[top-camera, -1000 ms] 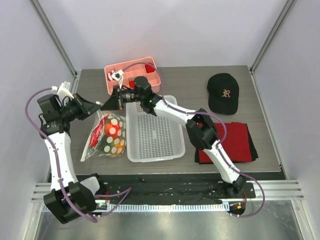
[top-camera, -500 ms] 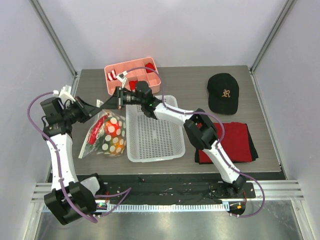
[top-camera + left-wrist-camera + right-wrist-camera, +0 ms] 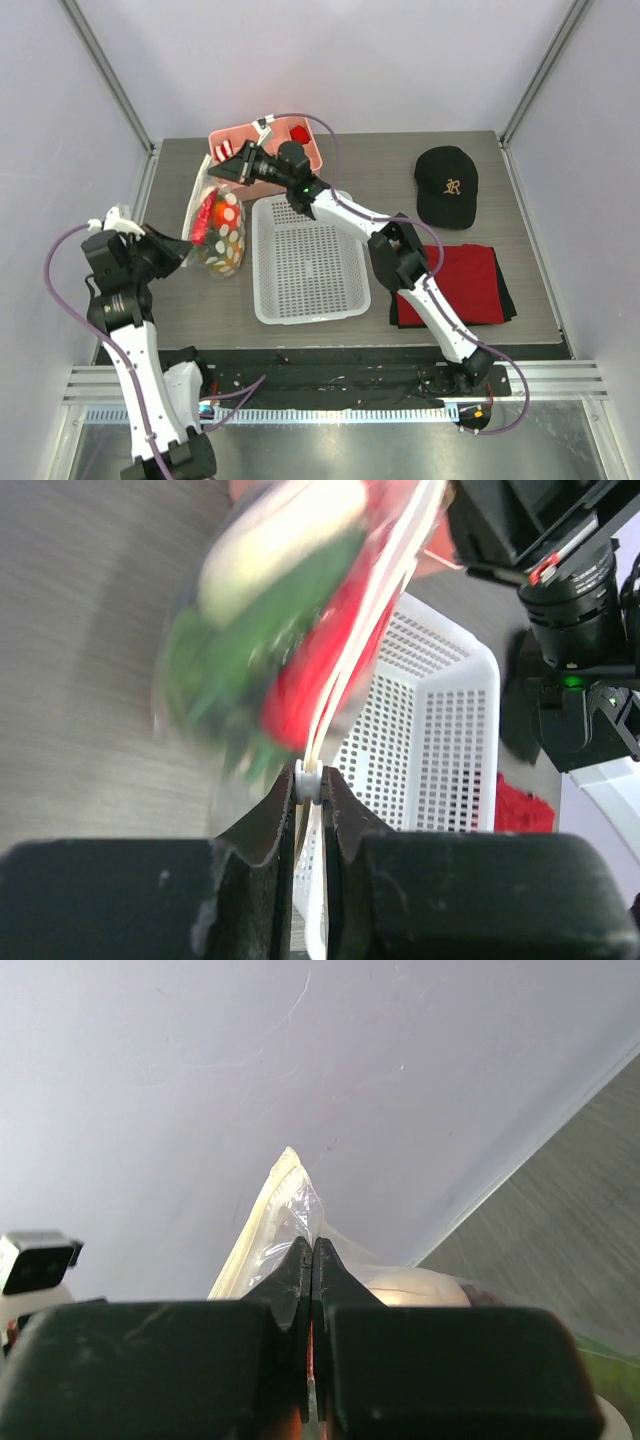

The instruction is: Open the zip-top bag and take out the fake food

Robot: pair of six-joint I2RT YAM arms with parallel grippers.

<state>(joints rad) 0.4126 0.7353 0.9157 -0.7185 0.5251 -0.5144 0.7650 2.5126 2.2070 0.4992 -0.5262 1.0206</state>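
Note:
The zip-top bag (image 3: 222,232), clear with white dots, hangs stretched between my two grippers over the table's left side. My left gripper (image 3: 184,254) (image 3: 310,782) is shut on the bag's small white zipper slider (image 3: 309,778) at the bag's near end. Shut on the bag's far top corner (image 3: 290,1195), my right gripper (image 3: 224,170) (image 3: 312,1252) is close to the pink tray. The fake food (image 3: 207,216) lies inside the bag. In the left wrist view it is a blur of red (image 3: 318,660), green (image 3: 225,670) and whitish (image 3: 275,545) pieces.
A white perforated basket (image 3: 311,262) (image 3: 445,730) stands just right of the bag. The pink compartment tray (image 3: 303,140) with red pieces is at the back. A black cap (image 3: 447,186) and a folded red cloth (image 3: 466,285) lie at the right.
My left gripper has pulled back toward the near left with the slider. My right gripper has swung toward the back with the bag's corner. The bag now hangs stretched between them.

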